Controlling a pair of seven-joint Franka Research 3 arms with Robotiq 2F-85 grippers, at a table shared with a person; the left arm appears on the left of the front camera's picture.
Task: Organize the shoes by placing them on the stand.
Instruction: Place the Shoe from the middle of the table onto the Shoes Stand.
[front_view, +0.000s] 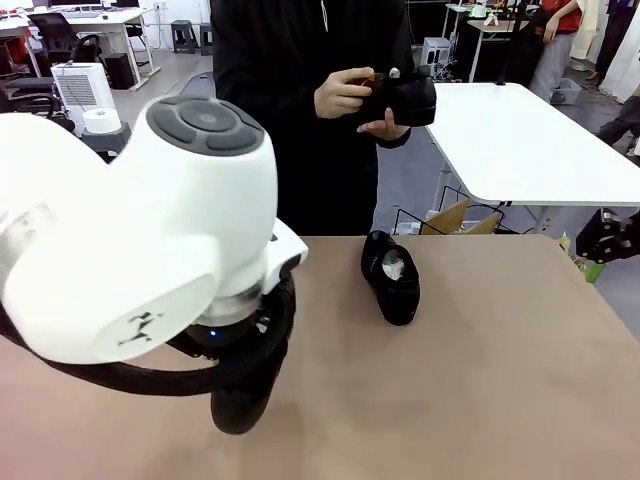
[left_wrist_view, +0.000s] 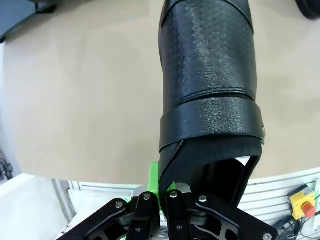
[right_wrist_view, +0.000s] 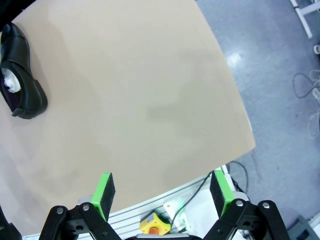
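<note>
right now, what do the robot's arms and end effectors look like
The left arm is glossy white and bulbous, with a grey round cap, a small black figure logo, a blue light and a black cable loop beneath. The left end effector and right end effector are black bolted linkages with green pads.

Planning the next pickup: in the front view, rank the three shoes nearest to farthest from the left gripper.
1. Gripped shoe, in the left gripper, near left.
2. Tabletop shoe, centre.
3. Handheld shoe, in the person's hands, far side.
</note>
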